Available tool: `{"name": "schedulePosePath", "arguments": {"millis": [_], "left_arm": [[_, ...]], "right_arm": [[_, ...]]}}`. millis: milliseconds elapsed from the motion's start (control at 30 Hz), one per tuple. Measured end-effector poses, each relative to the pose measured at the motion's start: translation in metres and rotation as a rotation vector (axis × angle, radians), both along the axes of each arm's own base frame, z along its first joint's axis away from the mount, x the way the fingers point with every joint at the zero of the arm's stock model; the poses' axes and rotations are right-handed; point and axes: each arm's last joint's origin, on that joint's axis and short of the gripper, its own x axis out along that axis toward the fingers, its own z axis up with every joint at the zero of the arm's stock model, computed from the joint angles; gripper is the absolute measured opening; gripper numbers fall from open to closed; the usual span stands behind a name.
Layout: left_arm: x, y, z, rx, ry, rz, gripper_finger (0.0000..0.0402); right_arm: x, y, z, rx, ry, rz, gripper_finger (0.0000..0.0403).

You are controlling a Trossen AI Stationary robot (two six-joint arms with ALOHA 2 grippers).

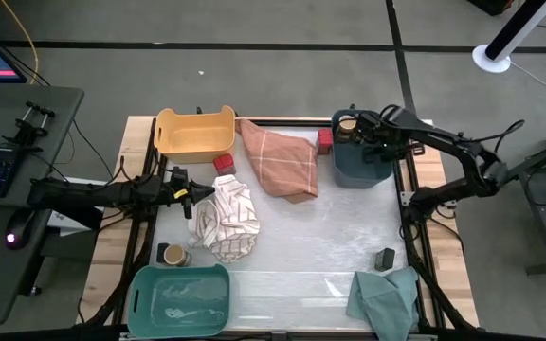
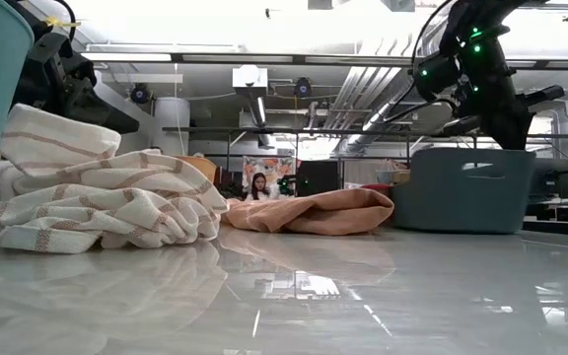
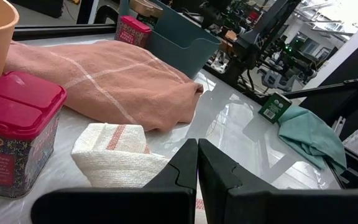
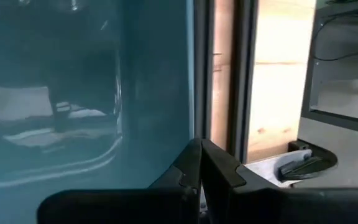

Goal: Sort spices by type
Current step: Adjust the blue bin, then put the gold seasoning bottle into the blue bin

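My left gripper [image 3: 197,152] is shut and hovers level at the left edge of the striped cloth [image 1: 226,220]; whether it touches the cloth I cannot tell. One red-topped spice box [image 3: 16,127] stands beside the yellow bin [image 1: 194,133], another [image 3: 132,31] beside the blue bin [image 1: 356,159]. A tan-topped jar [image 1: 347,123] stands in the blue bin's far left corner. My right gripper [image 4: 199,155] is shut, holds nothing and points down over that bin. Another jar [image 1: 172,254] stands by the teal bin [image 1: 180,298]. A black block [image 1: 385,258] lies near the green cloth [image 1: 387,298].
An orange cloth [image 1: 278,156] lies bunched between the yellow and blue bins. The middle of the white table [image 1: 330,237] is bare. The table's dark frame rail [image 4: 225,74] runs just beyond the blue bin's right wall. A desk with a keyboard stands off the left side.
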Motion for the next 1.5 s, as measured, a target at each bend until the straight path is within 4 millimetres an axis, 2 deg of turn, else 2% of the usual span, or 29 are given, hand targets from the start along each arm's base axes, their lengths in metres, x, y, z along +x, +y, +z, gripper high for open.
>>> {"name": "schedulePosePath", "arguments": {"millis": [133, 267, 500, 733, 933, 1167, 1367, 1500], "left_arm": [[0.0, 0.0, 0.0, 0.0, -0.001, 0.0, 0.0], [0.0, 0.0, 0.0, 0.0, 0.0, 0.0, 0.0], [0.0, 0.0, 0.0, 0.0, 0.0, 0.0, 0.0], [0.0, 0.0, 0.0, 0.0, 0.0, 0.0, 0.0], [0.0, 0.0, 0.0, 0.0, 0.0, 0.0, 0.0], [0.0, 0.0, 0.0, 0.0, -0.001, 0.0, 0.0], [0.0, 0.0, 0.0, -0.014, -0.007, 0.003, 0.0], [0.001, 0.0, 0.006, -0.173, -0.099, 0.018, 0.0]], "right_arm": [[0.002, 0.008, 0.007, 0.009, 0.047, 0.032, 0.0], [-0.005, 0.01, 0.038, -0.08, 0.053, 0.04, 0.0], [-0.017, 0.016, 0.1, -0.362, -0.238, 0.018, 0.0], [-0.009, 0.015, 0.129, -0.553, -0.638, 0.153, 0.0], [0.015, 0.008, 0.129, -0.539, -0.902, 0.354, 0.0], [0.063, 0.011, 0.107, -0.424, -1.159, 0.616, 0.0], [0.101, 0.023, 0.089, -0.347, -1.226, 0.712, 0.0], [0.116, 0.032, 0.083, -0.305, -1.259, 0.724, 0.0]]}}
